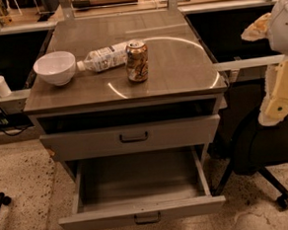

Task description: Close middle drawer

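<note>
The middle drawer (141, 215) is pulled far out of the grey cabinet toward me. Its low flat front carries a small dark pull handle (147, 218), and its deep inside (138, 179) shows nothing in it. Above it, the taller-fronted top drawer (131, 137) stands slightly out, with a dark gap over it. The lowest drawer is out of view. My gripper (278, 108), a cream-coloured part at the end of my white arm, hangs at the right edge of the view. It is to the right of the cabinet, well above the height of the top drawer, and touches nothing.
On the cabinet top (180, 70) are a white bowl (55, 68), a plastic bottle lying on its side (104, 58) and an upright can (137, 61). A black office chair (265, 148) stands right of the cabinet. A small white cup (0, 86) is at the left.
</note>
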Controlling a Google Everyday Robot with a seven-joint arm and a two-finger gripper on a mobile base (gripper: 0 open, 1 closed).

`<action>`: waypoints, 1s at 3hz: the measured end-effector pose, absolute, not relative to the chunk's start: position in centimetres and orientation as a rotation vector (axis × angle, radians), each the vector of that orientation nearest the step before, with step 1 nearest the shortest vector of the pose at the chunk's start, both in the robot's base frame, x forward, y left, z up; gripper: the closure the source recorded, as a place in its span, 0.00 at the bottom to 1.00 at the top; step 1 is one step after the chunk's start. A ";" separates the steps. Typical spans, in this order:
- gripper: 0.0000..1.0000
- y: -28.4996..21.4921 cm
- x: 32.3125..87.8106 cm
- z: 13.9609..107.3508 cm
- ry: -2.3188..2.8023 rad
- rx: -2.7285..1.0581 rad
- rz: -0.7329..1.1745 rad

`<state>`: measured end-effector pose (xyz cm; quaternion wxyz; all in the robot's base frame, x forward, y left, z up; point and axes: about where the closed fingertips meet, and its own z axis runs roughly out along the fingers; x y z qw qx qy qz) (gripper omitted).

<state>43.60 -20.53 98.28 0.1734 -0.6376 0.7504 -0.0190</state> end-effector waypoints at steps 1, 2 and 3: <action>0.00 -20.5 43.6 98.3 2.128 -1.808 -0.054; 0.00 -20.0 43.4 97.2 2.127 -1.849 -0.024; 0.00 -16.8 41.5 89.7 2.109 -1.940 0.175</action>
